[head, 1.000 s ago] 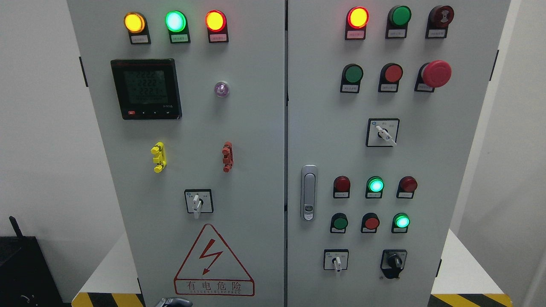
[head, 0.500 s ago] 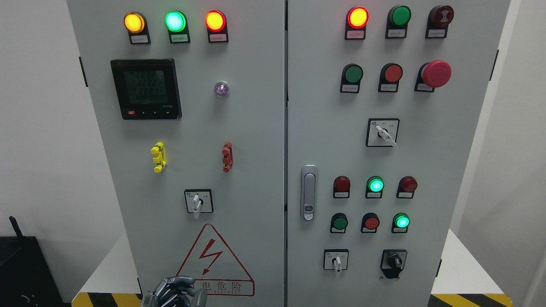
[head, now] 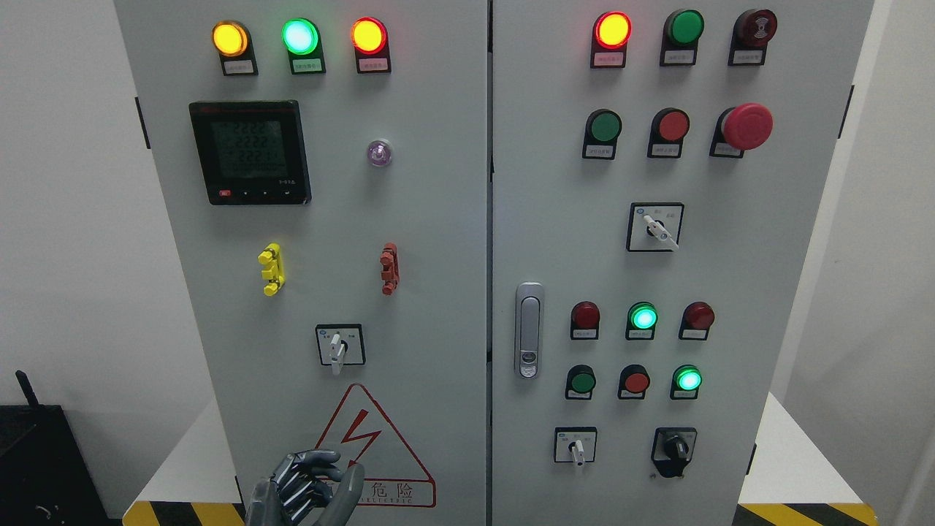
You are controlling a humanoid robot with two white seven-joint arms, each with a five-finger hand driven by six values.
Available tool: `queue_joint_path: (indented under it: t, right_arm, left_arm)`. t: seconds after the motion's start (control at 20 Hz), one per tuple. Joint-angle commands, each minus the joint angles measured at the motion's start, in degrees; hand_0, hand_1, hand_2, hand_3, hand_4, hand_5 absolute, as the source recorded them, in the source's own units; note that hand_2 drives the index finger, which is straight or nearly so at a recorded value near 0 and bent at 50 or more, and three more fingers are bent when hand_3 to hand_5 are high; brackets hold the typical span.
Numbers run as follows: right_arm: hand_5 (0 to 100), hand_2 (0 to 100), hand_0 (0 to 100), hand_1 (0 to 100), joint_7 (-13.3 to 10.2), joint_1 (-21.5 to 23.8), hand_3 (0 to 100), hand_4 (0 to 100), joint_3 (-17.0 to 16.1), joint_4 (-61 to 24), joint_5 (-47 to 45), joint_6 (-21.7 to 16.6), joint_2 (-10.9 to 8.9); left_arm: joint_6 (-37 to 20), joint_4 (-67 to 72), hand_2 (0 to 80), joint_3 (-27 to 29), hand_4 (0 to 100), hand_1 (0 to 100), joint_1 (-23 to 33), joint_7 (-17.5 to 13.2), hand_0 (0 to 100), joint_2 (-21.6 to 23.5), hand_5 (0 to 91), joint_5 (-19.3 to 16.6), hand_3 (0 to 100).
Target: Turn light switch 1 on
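We saw our left hand [head: 307, 488] low at the bottom, in front of the red warning triangle [head: 367, 447] on the grey cabinet [head: 438, 292]. Its fingers [head: 314, 460] were bent loosely and held nothing. Just above the hand sat a small white-handled switch [head: 338, 346], not touched. Far up and right of the hand was another white switch [head: 656, 227]. We could not tell which one was switch 1

Pale grey cabinet [head: 438, 219] carries amber [head: 230, 39], green [head: 300, 36] and red [head: 369, 35] lamps, a red-outlined warning triangle [head: 380, 453], a dark metallic grey hand [head: 303, 489], and yellow-black hazard stripes [head: 182, 513].
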Motion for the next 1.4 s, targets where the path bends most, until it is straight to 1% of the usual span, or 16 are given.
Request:
queue_joint_path:
  t: [0.0,0.1,0.15,0.25,0.4,0.65,0.8,1.05,1.15,1.35]
  right_arm:
    - [0,0,0,0,0.01,0.0,0,0,0.0,0.0,-1.4,0.03,0.0]
    - [0,0,0,0,0.01,0.0,0,0,0.0,0.0,-1.4,0.03,0.0]
    - [0,0,0,0,0.01,0.0,0,0,0.0,0.0,-1.4,0.03,0.0]
    - [0,0,0,0,0.01,0.0,0,0,0.0,0.0,-1.4,0.03,0.0]
    - [0,0,0,0,0.01,0.0,0,0,0.0,0.0,-1.4,0.03,0.0]
    - [0,0,0,0,0.01,0.0,0,0,0.0,0.0,-1.4,0.03,0.0]
    - [0,0,0,0,0.01,0.0,0,0,0.0,0.0,-1.4,0.03,0.0]
    - [0,0,0,0,0.01,0.0,0,0,0.0,0.0,-1.4,0.03,0.0]
    - [0,0,0,0,0.01,0.0,0,0,0.0,0.0,-1.4,0.03,0.0]
    - [0,0,0,0,0.01,0.0,0,0,0.0,0.0,-1.4,0.03,0.0]
  left_arm:
    - [0.7,-0.18,46.4,-1.09,81,68,-2.66,0.19,1,-1.9,69.2,-1.78,68]
    - [0.88,-0.18,46.4,-0.74,80,69,-2.92,0.19,1,-1.99,67.9,-2.83,67]
    - [0.88,-0.18,46.3,-0.65,79,69,-3.01,0.19,2,-1.99,65.5,-2.84,67]
    - [0.97,-0.18,46.3,-0.12,78,70,-3.54,0.19,2,-2.51,63.9,-2.93,66]
    - [2.72,-0.18,46.3,0.58,78,70,-4.15,0.19,4,-2.6,63.3,-3.36,66]
    - [3.34,-0.18,46.0,2.34,78,71,-5.73,0.19,5,-2.6,63.1,-3.54,65]
    - [3.34,-0.18,45.8,3.48,78,71,-5.82,0.19,5,-2.6,65.8,-3.54,66]
    - [3.43,-0.18,46.2,5.15,80,72,-6.0,0.1,7,-2.69,72.6,-3.54,68]
    - [3.43,-0.18,46.5,5.15,81,72,-6.44,0.02,7,-2.69,73.5,-3.45,69]
    - [6.41,-0.18,46.8,5.15,81,72,-8.28,0.01,8,-2.87,73.8,-3.37,69]
